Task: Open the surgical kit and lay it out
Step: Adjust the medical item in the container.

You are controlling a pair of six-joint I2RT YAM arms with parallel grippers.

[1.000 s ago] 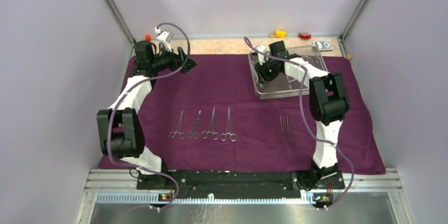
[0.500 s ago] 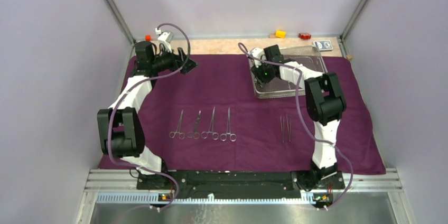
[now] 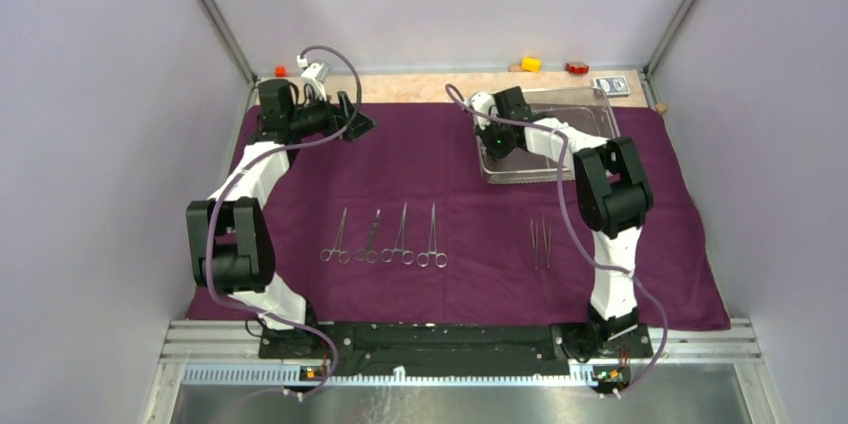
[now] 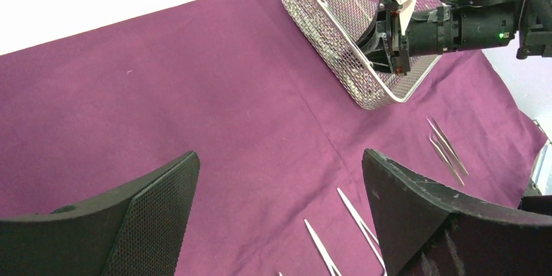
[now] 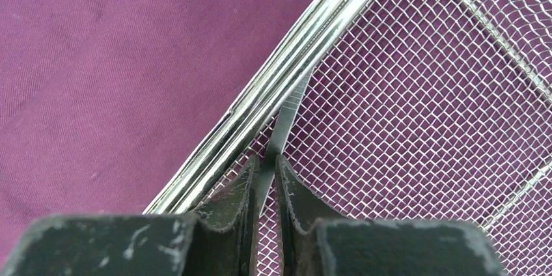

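Pinching thin steel tool (image 5: 284, 116) in right end effector (image 5: 267, 160), by tray (image 5: 306, 28) wall at 9 o'clock. May slip, catch mesh, tug tray.

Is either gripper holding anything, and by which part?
Right gripper pinches a slim steel instrument inside the mesh tray, near its end; left gripper holds nothing.

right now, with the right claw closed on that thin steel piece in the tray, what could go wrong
1. The right claw pinches a slim, smooth thin steel piece, so it may slip or swivel on lifting.
2. The piece lies tight against the tray rim; it could snag on the wires and drag the tray across the purple cloth.
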